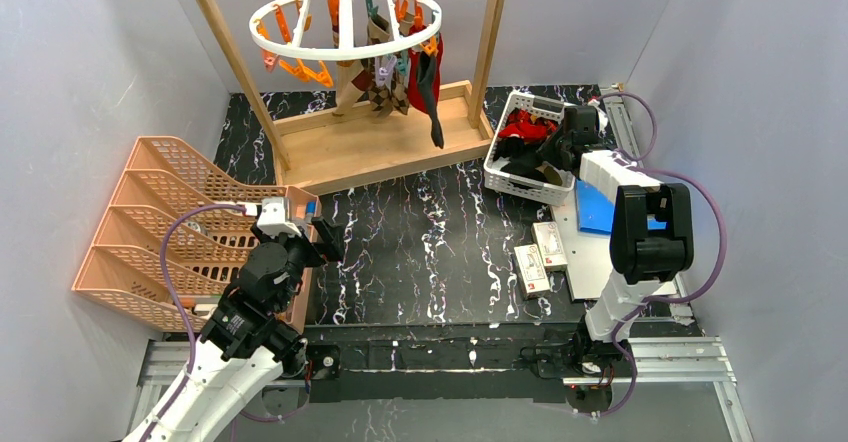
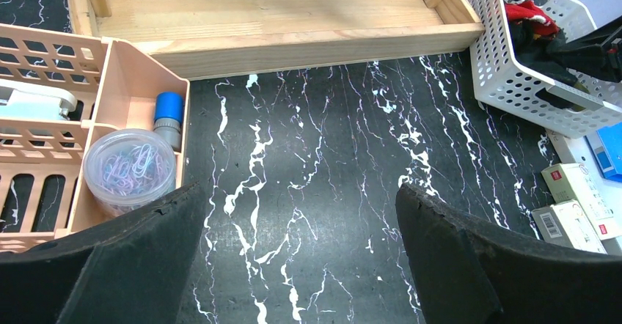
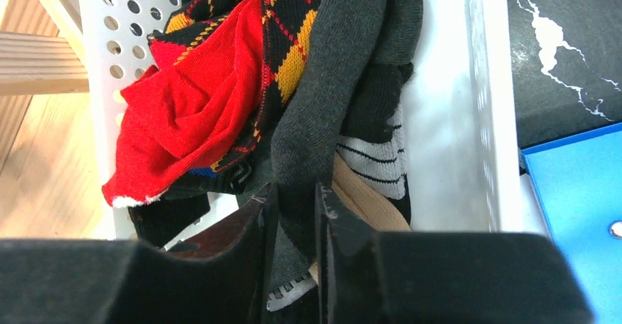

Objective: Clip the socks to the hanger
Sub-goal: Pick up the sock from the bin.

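Right tool [image 3: 295, 214] pinches a grey sock [image 3: 334, 82] in the basket [image 3: 444, 119]; left tool [image 2: 297, 192] gapes wide.

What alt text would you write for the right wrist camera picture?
The right gripper pinches a dark grey sock inside a white basket. A red sock and a red-and-yellow argyle sock lie heaped beside it.

One hanger [image 1: 345, 24]; perhaps four socks [image 1: 385, 82] clipped on. One basket [image 1: 525, 187], its heap of socks uncountable. Two boxes [image 1: 548, 245].
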Robot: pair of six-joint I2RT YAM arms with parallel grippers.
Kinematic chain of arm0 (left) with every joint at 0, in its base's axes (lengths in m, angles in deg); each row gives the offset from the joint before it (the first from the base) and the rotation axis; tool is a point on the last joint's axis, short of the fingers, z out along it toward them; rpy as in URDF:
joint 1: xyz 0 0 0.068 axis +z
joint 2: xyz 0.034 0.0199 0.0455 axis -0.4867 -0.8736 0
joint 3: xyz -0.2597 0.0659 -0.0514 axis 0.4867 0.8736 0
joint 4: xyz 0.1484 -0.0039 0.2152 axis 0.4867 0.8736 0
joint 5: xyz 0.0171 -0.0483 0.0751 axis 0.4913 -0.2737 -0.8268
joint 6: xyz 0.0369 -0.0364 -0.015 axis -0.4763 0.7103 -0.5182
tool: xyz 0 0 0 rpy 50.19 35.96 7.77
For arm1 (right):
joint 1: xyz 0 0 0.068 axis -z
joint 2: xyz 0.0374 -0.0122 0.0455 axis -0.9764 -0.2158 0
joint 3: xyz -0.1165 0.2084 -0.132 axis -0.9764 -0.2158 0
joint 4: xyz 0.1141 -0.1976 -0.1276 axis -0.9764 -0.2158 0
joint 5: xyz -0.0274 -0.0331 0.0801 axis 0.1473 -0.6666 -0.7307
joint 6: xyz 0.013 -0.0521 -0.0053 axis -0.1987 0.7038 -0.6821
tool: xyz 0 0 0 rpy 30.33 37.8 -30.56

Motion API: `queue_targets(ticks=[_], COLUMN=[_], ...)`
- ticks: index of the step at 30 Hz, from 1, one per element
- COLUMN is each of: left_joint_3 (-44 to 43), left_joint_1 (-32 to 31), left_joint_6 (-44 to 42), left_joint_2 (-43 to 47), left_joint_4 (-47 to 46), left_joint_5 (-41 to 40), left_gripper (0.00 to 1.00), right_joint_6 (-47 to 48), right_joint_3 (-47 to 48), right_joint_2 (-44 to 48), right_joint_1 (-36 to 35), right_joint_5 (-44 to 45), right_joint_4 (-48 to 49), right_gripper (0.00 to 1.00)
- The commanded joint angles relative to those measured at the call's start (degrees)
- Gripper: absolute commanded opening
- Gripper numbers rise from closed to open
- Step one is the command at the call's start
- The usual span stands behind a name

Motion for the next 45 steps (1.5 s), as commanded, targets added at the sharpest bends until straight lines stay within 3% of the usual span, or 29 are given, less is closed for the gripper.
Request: queue_targets(ticks=[1,4,7,19,33,39,45], left_joint_3=[-0.1,-0.2,-0.2,-0.2,-0.1,-0.1,0.0], left_joint_1=[-0.1,-0.1,-0.1,-0.1,-0.1,-0.1,-0.1], left_joint_6=[-0.6,-0.6,-0.5,-0.4,-0.3,-0.3,-0.3], left_joint_2=[-0.2,-0.3,-0.4,0.0,1.1,1.5,1.6], left_joint_4=[-0.7,-0.8,-0.9,-1.1,-1.1,-1.2,-1.5], left_joint_5=[0.1,0.5,0.5,1.6,2.2,2.5,2.9], left_gripper=[0.98,0.98,0.98,0.98,0.98,0.98,0.98], right_joint_6=[1.0,1.6,1.9,3.3,3.0,3.4,2.3], right_joint_3=[2.0,2.1,2.4,3.9,9.9,10.5,7.8], right_joint_2=[-0.5,0.4,2.4,14.5,18.1,20.7,26.0], right_joint_1=[0.1,0.1,0.1,0.1,0.1,0.1,-0.2], right_joint_5=[-0.5,-0.8,-0.6,2.8,-4.9,-14.4,-30.2], right_joint_4=[1.6,1.6,1.4,1.3,-2.7,0.0,7.0], right_gripper=[0.28,0.11,0.01,0.01,0.01,0.01,0.01])
